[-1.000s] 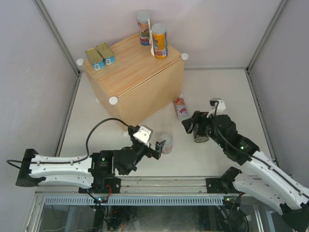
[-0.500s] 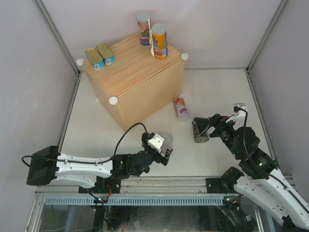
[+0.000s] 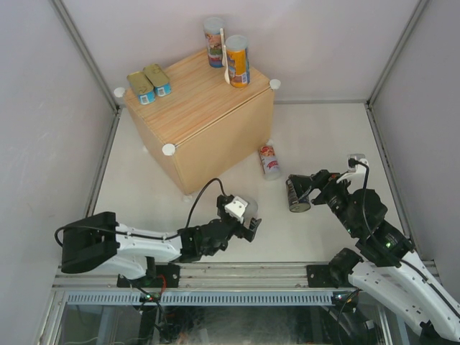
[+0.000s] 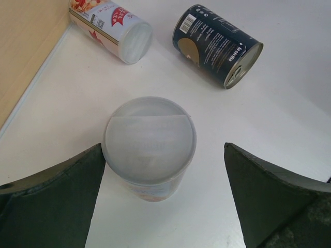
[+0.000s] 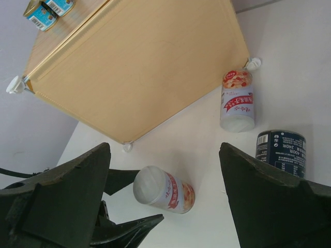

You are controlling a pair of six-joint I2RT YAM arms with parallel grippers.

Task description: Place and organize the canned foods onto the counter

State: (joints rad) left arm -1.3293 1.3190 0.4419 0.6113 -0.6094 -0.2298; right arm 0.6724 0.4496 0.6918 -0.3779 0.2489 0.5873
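Note:
The counter (image 3: 205, 115) carries two flat blue-sided tins (image 3: 149, 83), a blue tall can (image 3: 213, 42) and an orange one (image 3: 237, 61). A white-lidded can (image 4: 149, 139) stands upright on the table between the wide-apart fingers of my left gripper (image 4: 163, 150), close against the left finger (image 4: 57, 196). A red-white can (image 3: 269, 159) lies by the counter's foot. A dark can (image 3: 296, 196) lies on its side just beside my right gripper (image 3: 310, 185). The right gripper (image 5: 164, 150) is open and empty, with the dark can (image 5: 282, 152) outside its right finger.
Grey enclosure walls (image 3: 50, 108) close in the table on the left, far and right sides. White round knobs (image 3: 168, 149) stick out at the counter's corners. The counter's wooden side (image 4: 20, 51) stands left of the upright can.
The left arm has reached forward and brought its open fingers around the upright can. The right gripper drew back from the dark can, then stayed still.

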